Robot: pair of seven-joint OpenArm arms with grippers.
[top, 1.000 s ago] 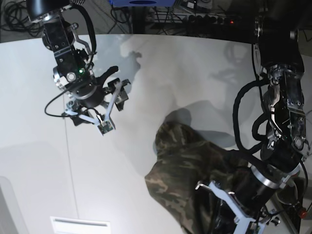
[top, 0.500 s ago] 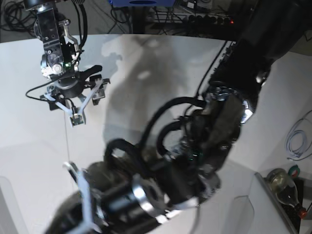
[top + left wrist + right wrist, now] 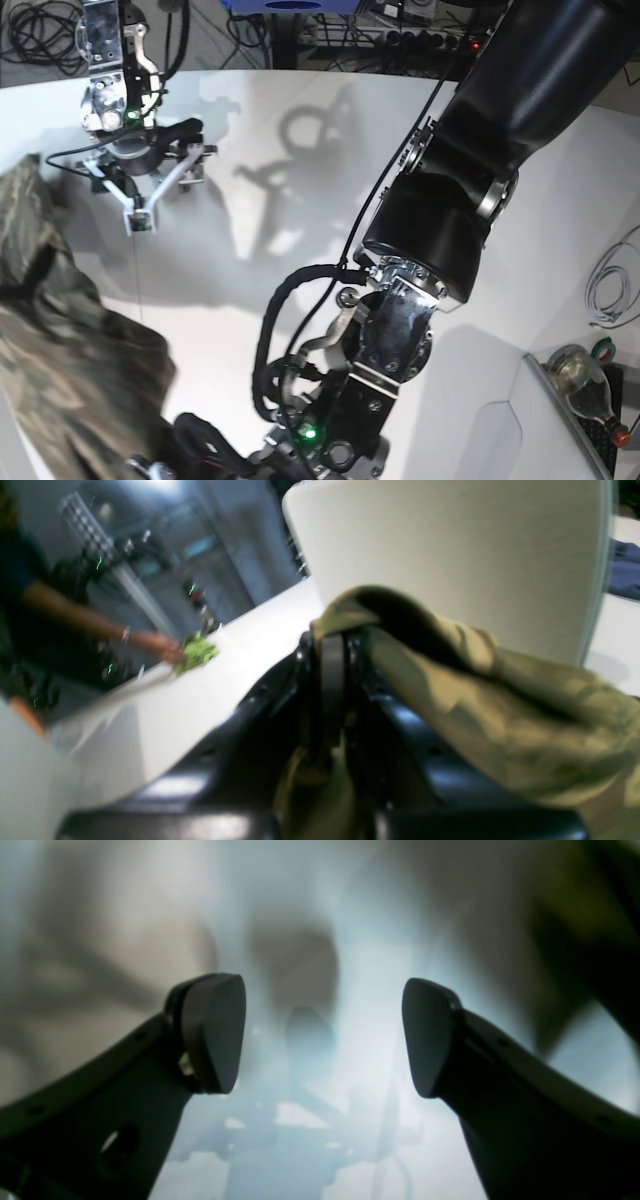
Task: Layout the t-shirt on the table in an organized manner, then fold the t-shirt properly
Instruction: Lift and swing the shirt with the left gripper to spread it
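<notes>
— Where do we find the t-shirt [image 3: 70,340] at this moment?

— We see it raised off the table [image 3: 300,200], a bunched mass of camouflage cloth filling the lower left of the base view. In the left wrist view the same olive and tan fabric drapes over and past the left gripper [image 3: 332,680], whose jaws are closed together with cloth pinched between them.

— And the other arm?

— We see the right gripper [image 3: 150,185] at the far left of the base view, poised over bare tabletop, well apart from the shirt. Its own camera shows both dark fingertips [image 3: 215,1032] spread wide with nothing between them, only blurred white surface and shadow beyond.

— What else do we make out?

— The left arm's black bulk crosses the middle of the base view, casting shadows on the white top. At the lower right edge we see a glass bottle [image 3: 580,375] and a coil of pale cable [image 3: 610,280]. In the left wrist view, a blurred person's hand [image 3: 167,650] rests at a counter edge beside something bright green [image 3: 197,652]; we cannot tell what it is.
</notes>
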